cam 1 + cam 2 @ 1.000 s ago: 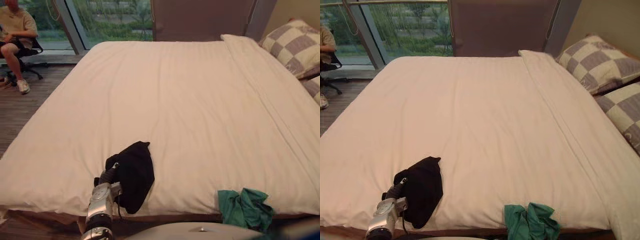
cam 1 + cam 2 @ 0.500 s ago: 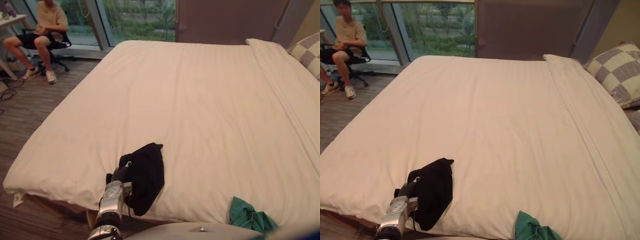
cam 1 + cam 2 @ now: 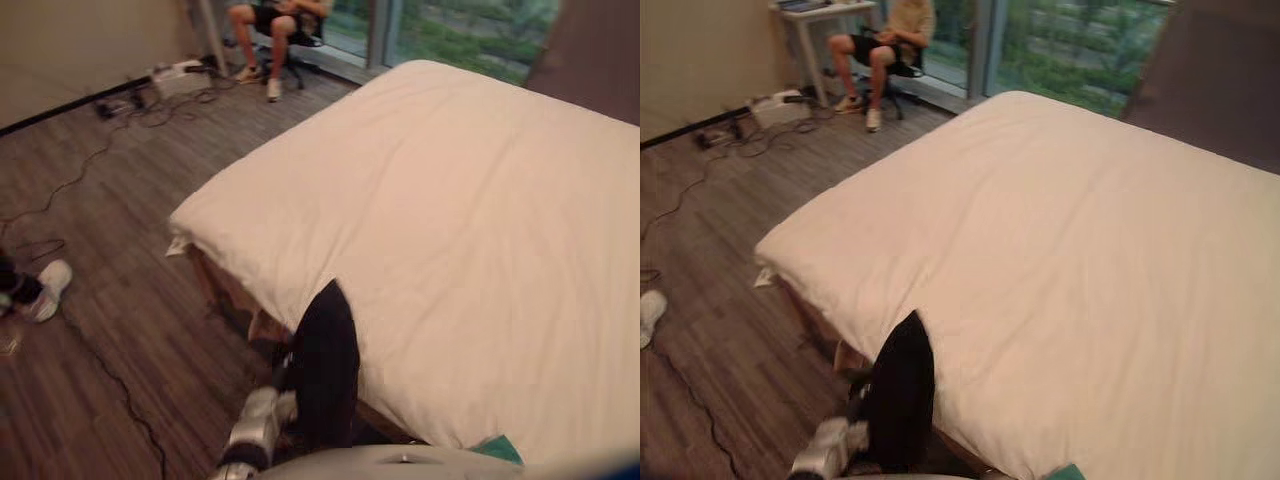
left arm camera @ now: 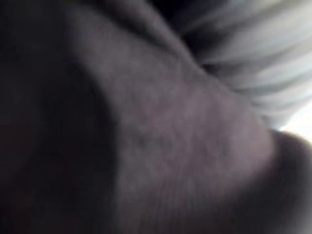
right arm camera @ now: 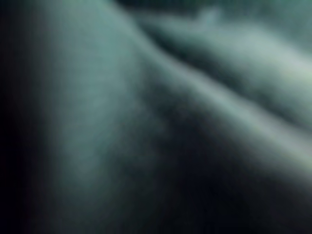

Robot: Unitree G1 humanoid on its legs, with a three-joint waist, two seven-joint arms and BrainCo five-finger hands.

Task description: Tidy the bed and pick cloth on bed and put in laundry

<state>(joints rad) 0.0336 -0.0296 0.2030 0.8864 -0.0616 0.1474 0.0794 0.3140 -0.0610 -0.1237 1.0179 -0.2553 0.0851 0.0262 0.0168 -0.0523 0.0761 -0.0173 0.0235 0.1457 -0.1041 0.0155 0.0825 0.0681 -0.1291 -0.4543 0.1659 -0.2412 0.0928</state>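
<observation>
A black cloth hangs upright at the near edge of the white bed, its pointed top against the sheet. My left hand is buried in it from below; its fingers are hidden, and dark fabric covers the left wrist view. A corner of a green cloth peeks out at the bed's near edge to the right, and green fabric lies right against the right wrist camera.
Wooden floor runs along the bed's left side with cables and a white box. A foot in a white shoe is on the floor. A person sits on a chair by a white desk near the window.
The camera has swung left, bringing floor and the bed's left corner into view. The black cloth has moved from lying flat on the sheet to hanging upright at the edge with my left arm.
</observation>
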